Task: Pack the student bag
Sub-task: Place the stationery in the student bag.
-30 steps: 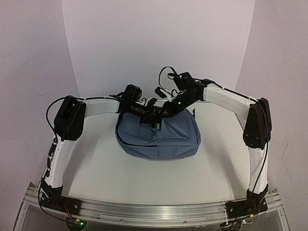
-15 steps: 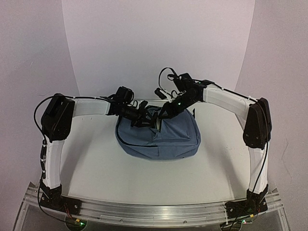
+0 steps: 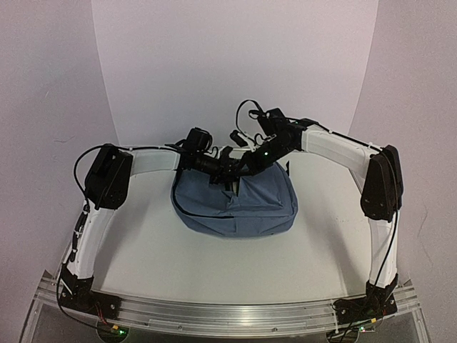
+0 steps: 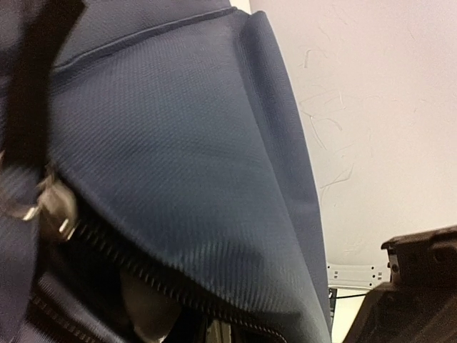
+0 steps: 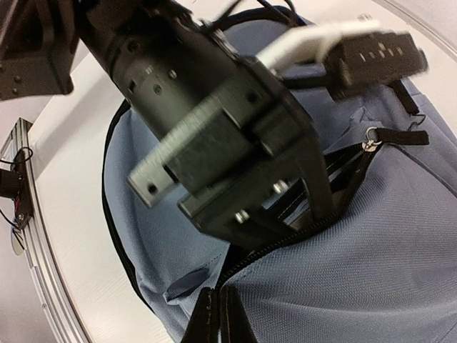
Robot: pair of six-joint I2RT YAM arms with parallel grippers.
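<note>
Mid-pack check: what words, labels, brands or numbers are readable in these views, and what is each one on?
No text can be read in any view.
On the student bag: no label, logo or print shows.
On the dark block by the left arm's wrist: a row of small pale marks, too blurred to read.

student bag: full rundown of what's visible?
The student bag is soft slate-blue woven fabric with black zippers and trim, slumped on the white table between the two arms. Its top zipper is open, showing a dark interior. A black pull tab on a metal ring lies on the fabric. The right end effector is shut, pinching the fabric at the opening's edge. The left end effector reaches into the mouth; whether it is open or shut is unclear.
</note>
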